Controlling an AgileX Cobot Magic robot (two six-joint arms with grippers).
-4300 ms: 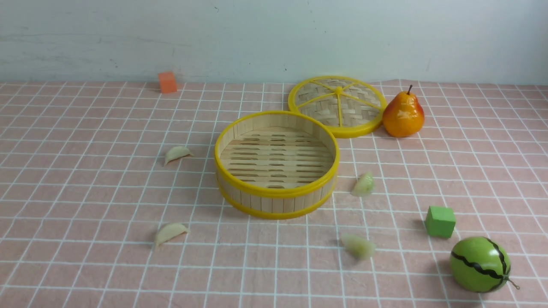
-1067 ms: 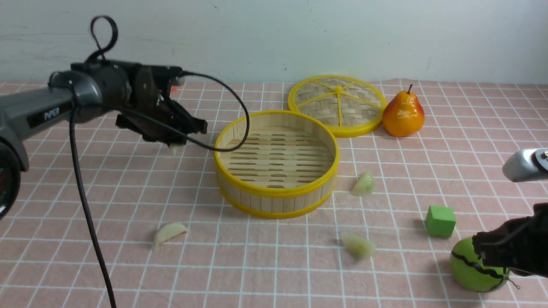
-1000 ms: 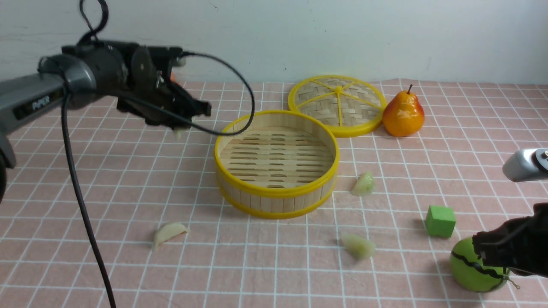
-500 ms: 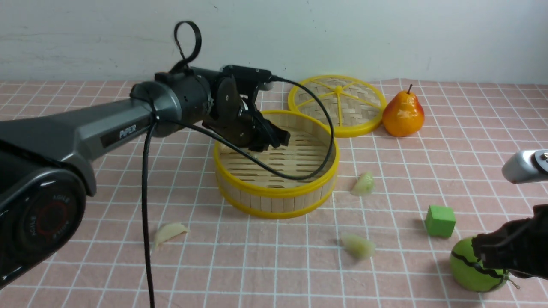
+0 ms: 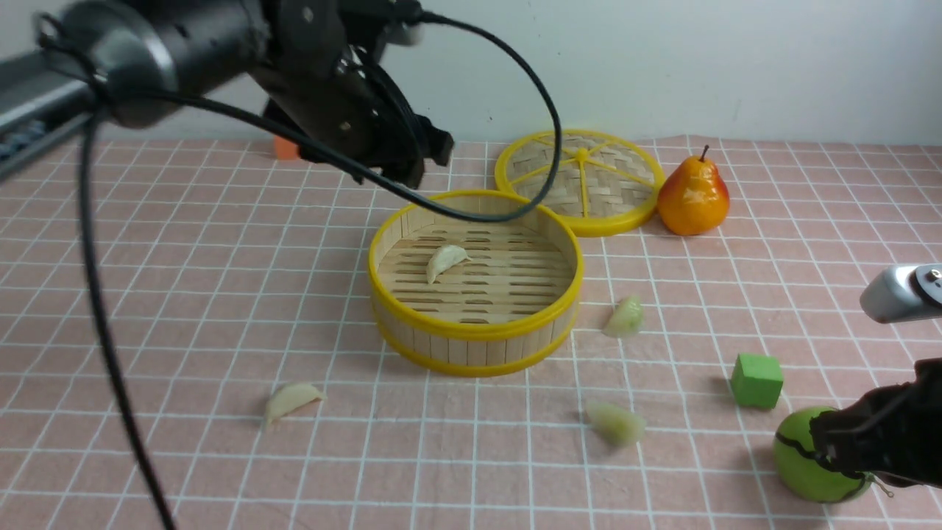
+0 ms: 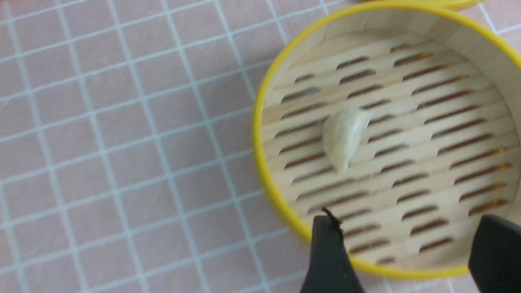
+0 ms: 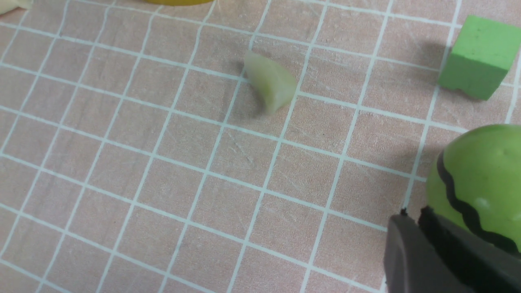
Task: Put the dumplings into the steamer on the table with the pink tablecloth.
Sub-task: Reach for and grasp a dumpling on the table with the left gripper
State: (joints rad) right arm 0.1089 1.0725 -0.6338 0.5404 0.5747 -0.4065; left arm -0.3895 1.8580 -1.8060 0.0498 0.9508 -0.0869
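Observation:
The steamer (image 5: 476,335) stands mid-table on the pink tablecloth (image 5: 147,294). One cream-white dumpling (image 5: 444,260) lies on its slatted floor, also seen in the left wrist view (image 6: 344,136). A second cream dumpling (image 5: 291,400) lies on the cloth at front left. Two pale green dumplings lie right of the steamer, one near its wall (image 5: 626,317) and one further forward (image 5: 617,423), which also shows in the right wrist view (image 7: 270,86). My left gripper (image 5: 423,158) is open and empty, raised above the steamer's back left rim. My right gripper (image 5: 828,442) is shut and empty at the front right, beside the toy watermelon.
The woven lid (image 5: 580,179) lies flat behind the steamer, with a toy pear (image 5: 693,199) to its right. A green foam cube (image 5: 756,380) and a toy watermelon (image 5: 817,464) sit at the front right. An orange cube (image 5: 283,149) stands near the back wall.
My left gripper carried the cream dumpling from the cloth over the steamer, let it go inside, and has risen and drawn back open. The right arm moved a little too, and its gripper closed.

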